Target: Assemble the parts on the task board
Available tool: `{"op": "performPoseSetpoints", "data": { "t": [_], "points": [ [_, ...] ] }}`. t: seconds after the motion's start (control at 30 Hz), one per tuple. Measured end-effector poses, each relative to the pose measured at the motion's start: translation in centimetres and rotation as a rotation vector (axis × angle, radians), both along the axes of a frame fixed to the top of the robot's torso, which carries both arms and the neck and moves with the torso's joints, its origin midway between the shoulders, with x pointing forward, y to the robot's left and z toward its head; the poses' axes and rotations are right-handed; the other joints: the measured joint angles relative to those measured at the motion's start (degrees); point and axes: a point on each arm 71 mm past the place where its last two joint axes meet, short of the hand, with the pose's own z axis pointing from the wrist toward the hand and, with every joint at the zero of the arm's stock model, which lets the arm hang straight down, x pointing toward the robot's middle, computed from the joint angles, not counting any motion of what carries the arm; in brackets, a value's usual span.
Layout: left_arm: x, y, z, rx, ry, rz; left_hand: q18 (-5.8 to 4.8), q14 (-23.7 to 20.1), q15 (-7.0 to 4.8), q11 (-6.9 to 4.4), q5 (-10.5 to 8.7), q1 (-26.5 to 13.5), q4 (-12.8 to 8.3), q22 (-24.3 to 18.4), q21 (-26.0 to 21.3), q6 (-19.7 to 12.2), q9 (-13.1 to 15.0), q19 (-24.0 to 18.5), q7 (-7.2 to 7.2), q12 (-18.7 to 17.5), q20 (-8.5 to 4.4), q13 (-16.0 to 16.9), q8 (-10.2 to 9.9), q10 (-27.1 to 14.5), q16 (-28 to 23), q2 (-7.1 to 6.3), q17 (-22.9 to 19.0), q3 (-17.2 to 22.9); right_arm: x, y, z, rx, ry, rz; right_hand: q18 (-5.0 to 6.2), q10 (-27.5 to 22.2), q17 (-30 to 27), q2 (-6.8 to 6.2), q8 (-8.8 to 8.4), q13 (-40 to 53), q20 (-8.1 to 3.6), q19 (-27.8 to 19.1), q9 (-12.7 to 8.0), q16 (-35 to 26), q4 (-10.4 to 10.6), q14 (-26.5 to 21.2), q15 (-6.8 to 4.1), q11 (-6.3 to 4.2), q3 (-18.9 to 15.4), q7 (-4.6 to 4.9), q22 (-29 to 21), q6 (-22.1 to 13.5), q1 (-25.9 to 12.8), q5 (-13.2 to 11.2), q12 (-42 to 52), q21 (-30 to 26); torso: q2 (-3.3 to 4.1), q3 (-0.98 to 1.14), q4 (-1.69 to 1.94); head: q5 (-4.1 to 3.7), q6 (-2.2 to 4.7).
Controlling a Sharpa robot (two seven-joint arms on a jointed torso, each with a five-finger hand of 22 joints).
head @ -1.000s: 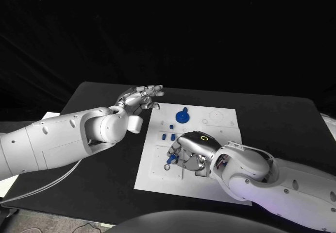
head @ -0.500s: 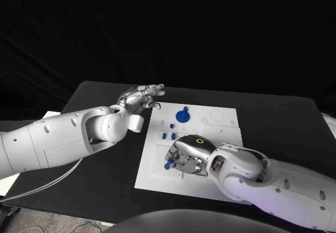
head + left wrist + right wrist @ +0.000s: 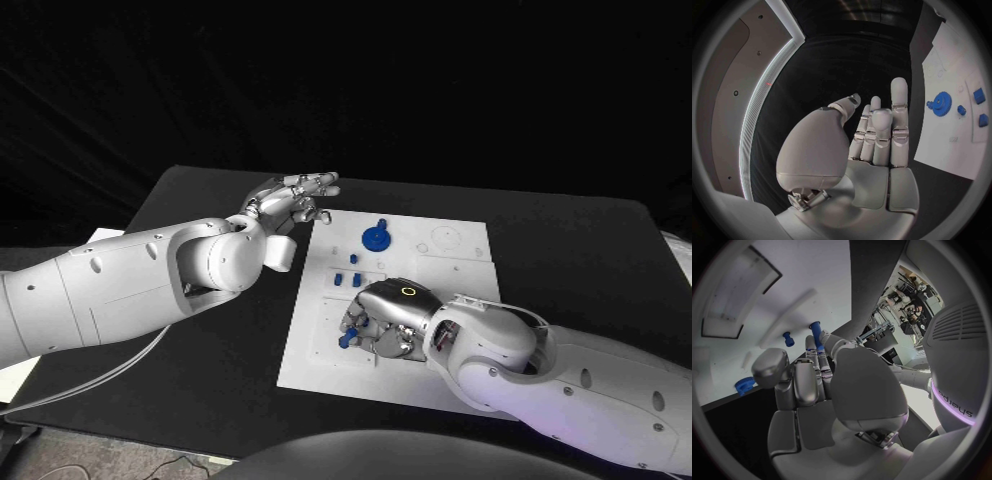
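While the white task board (image 3: 325,350) lies in the middle of the black table (image 3: 188,200), the right hand (image 3: 387,318) is lowered onto its near half, and a small blue peg (image 3: 346,338) is pinched between its fingers (image 3: 814,360), the peg's end pointing at the board's surface. A blue gear (image 3: 375,239) is seen on the far part of the board, and small blue pieces (image 3: 348,272) are set between the gear and the right hand. The left hand (image 3: 293,203) is held above the table just beyond the board's far left corner, its fingers (image 3: 898,107) stretched out, slightly apart, and nothing is held in them.
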Motion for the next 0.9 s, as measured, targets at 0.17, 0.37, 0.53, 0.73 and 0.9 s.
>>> {"op": "performPoseSetpoints", "data": {
  "t": [0.17,0.37,0.53,0.73,0.9],
  "points": [
    [-0.01,-0.02,0.0,0.0,0.0,-0.001,0.0,0.0,0.0,0.0,0.0,0.0,0.0,0.0,0.0,0.0,0.0,0.0,0.0,0.0,0.0,0.0,0.0,0.0,0.0,0.0,0.0,0.0,-0.11,0.37,-0.1,-0.018,-0.012,0.007,0.0,0.0,-0.2,0.0,-0.22,0.0,0.0,0.0,0.0,0.0,0.0,0.0,0.0,0.01,0.0,0.15,-0.2,0.0,0.0,0.0,-0.5,0.0,0.0,-0.03,0.01,-0.03,-0.1],
    [-0.03,-0.01,0.01,0.0,0.001,-0.001,0.0,0.0,0.0,0.0,0.0,0.0,0.0,0.0,0.0,0.0,0.0,0.0,0.0,0.0,0.0,0.0,0.0,0.0,0.0,0.0,0.0,0.0,-0.24,0.86,-0.11,-0.033,-0.032,0.015,0.0,-0.6,-0.3,-0.63,-0.55,0.1,0.02,0.0,-0.1,0.0,-0.1,0.0,0.0,0.85,-0.1,0.82,-0.2,-0.6,-0.6,0.1,-1.4,0.0,-0.02,-0.03,0.03,0.02,-0.24],
    [-0.04,0.0,0.01,0.0,0.001,-0.002,0.0,0.0,0.0,0.0,0.0,0.0,0.0,0.0,0.0,0.0,0.0,0.0,0.0,0.0,0.0,0.0,0.0,0.0,0.0,0.0,0.0,0.0,-0.34,1.01,-0.31,-0.043,-0.042,0.017,0.0,-6.0,-1.3,-2.51,-1.21,-0.3,0.91,-0.9,-1.0,-0.4,0.1,0.0,1.46,2.11,-0.6,1.79,-1.4,-4.1,-2.5,0.4,-2.5,-0.7,-0.04,-0.03,0.03,0.07,-0.29],
    [-0.05,0.03,0.01,0.0,0.001,-0.002,0.0,0.0,0.0,0.0,0.0,0.0,0.0,0.0,0.0,0.0,0.0,0.0,0.0,0.0,0.0,0.0,0.0,0.0,0.0,0.0,0.0,0.0,-0.29,0.96,-0.32,-0.041,-0.055,0.01,0.93,-13.5,-3.4,-3.82,-1.21,0.0,2.23,-2.2,-1.7,-1.6,-0.1,0.0,2.07,3.13,-4.6,2.48,-5.4,-8.8,-3.8,0.4,-2.2,-3.7,-0.05,-0.03,0.01,0.08,-0.27],
    [-0.06,0.05,0.01,0.0,0.002,-0.002,0.01,0.0,0.0,0.0,0.0,0.0,0.0,0.0,0.0,0.0,0.0,0.0,0.0,0.0,0.0,0.0,0.0,0.0,0.0,0.0,0.0,0.0,-0.32,0.74,-0.04,-0.018,-0.074,-0.001,0.91,-14.5,-4.2,-4.09,-1.21,0.2,2.06,-2.7,-1.6,-2.0,0.3,0.0,2.07,2.97,-8.5,2.23,-6.3,-9.6,-3.6,0.4,-0.8,-4.3,-0.05,-0.01,0.01,-0.05,-0.14]
  ]
}}
